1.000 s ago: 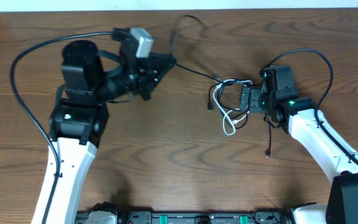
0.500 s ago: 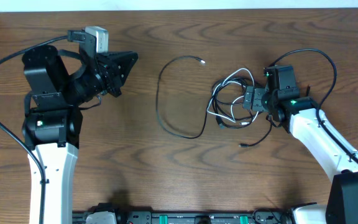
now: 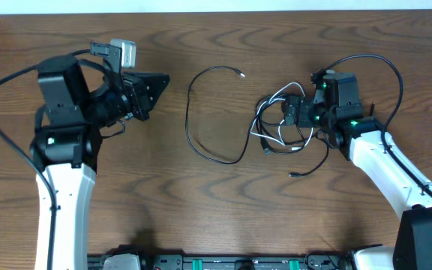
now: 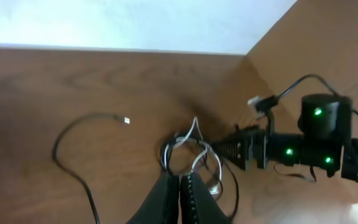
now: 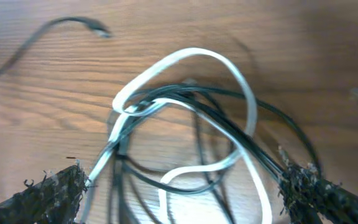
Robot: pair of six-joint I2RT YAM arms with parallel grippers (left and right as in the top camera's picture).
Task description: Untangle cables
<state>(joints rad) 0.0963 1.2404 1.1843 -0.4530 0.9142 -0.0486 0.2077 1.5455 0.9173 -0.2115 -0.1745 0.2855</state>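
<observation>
The left fingers [image 4: 161, 202] are pressed together with nothing between them, held above the worktop [image 3: 223, 202] and well apart from the cables. One black cable [image 3: 188, 120] runs out of the bundle in an open curve near the middle. The rest, black cords with a white cable [image 5: 197, 51] looped through them, lie knotted in that bundle [image 3: 276, 126] further right. The right fingers [image 5: 48, 193] are spread wide on either side of that bundle, not closed on any strand.

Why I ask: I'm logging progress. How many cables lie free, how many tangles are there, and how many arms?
Free black cable: 0
Tangle: 1
Arms: 2 (left arm, right arm)
Total: 3
</observation>
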